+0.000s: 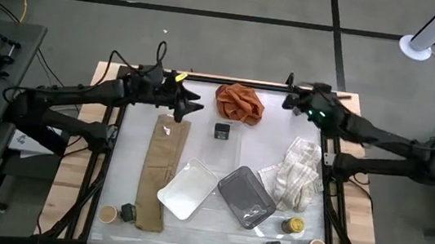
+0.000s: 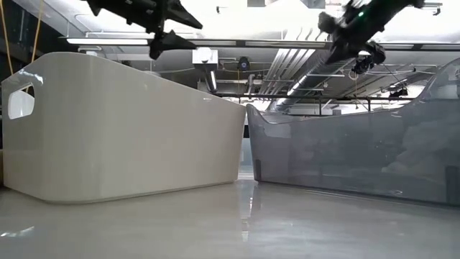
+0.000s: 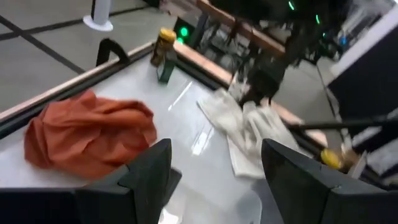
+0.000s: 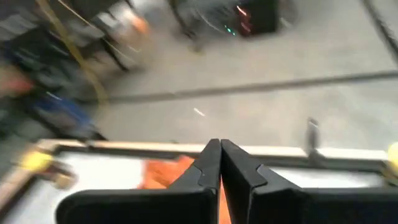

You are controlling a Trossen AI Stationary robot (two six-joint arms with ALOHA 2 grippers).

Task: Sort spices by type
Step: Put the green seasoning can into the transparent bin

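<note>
Orange cloth [image 1: 239, 102] beside black box [image 1: 221, 130]

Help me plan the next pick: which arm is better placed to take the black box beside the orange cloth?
Left, probably. The left tool is open and sits nearer the box; the right tool is shut and farther off, past the cloth.

Left arm: dark, reaching inward along the far edge; left gripper [image 1: 196, 103] raised, fingers spread apart.
Right arm: dark, mirrored; right gripper [image 1: 288, 102] raised, fingers pressed together.
</note>
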